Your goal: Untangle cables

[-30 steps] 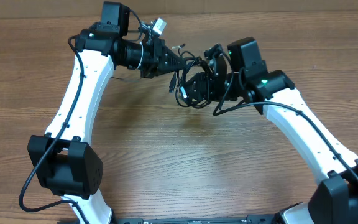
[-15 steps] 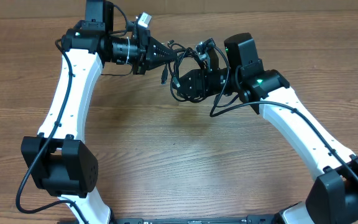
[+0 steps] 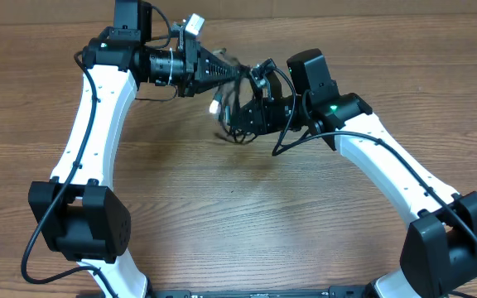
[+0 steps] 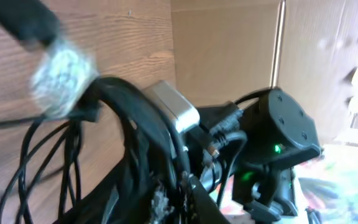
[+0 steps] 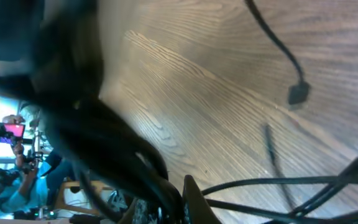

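The cables [image 3: 232, 116] are a black tangle hanging above the table between the two arms. My left gripper [image 3: 237, 76] reaches in from the left, its jaws nearly together on strands at the top of the tangle. My right gripper [image 3: 240, 114] comes from the right and is shut on the cables too. In the left wrist view, thick cable loops [image 4: 135, 124] arc off my left gripper [image 4: 182, 190], past the right arm's silvery wrist camera and a blurred plug end [image 4: 61, 71]. The right wrist view has dark strands [image 5: 104, 124] pinched in my right gripper [image 5: 178, 194] and a loose plug [image 5: 298, 93] dangling.
The wooden table [image 3: 247, 215] lies under the tangle. A cardboard wall [image 4: 229, 43] runs along the table's far edge. The right arm's wrist camera housing [image 4: 284, 130] is close behind the bundle. Both arm bases [image 3: 81, 223] stand near the front edge.
My right gripper has closed onto the tangle and shifted slightly left. The left arm rose toward the far edge, and its jaws have eased a little. The bundle now hangs further left.
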Robot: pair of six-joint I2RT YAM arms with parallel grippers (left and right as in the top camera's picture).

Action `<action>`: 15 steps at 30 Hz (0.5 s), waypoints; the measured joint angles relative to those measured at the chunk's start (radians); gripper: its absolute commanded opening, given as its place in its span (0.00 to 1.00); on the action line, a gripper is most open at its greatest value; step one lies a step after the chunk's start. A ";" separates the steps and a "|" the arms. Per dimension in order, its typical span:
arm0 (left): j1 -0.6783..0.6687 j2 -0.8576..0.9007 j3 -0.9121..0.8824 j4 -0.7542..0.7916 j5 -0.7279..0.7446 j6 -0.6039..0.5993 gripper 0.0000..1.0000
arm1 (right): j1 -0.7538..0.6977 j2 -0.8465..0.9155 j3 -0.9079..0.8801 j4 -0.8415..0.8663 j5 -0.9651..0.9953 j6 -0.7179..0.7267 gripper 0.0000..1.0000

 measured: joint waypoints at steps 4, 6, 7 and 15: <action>0.000 0.000 0.001 -0.043 -0.079 0.110 0.14 | -0.021 -0.002 0.000 -0.060 0.010 0.016 0.04; 0.000 0.000 0.001 -0.070 -0.151 0.155 0.12 | -0.034 -0.012 0.000 -0.101 0.018 0.017 0.04; 0.000 0.000 0.001 -0.085 -0.194 0.182 0.11 | -0.038 -0.018 0.000 -0.113 0.019 0.016 0.04; 0.000 0.000 0.001 -0.182 -0.361 0.350 0.24 | -0.051 -0.079 0.000 -0.225 0.022 0.002 0.04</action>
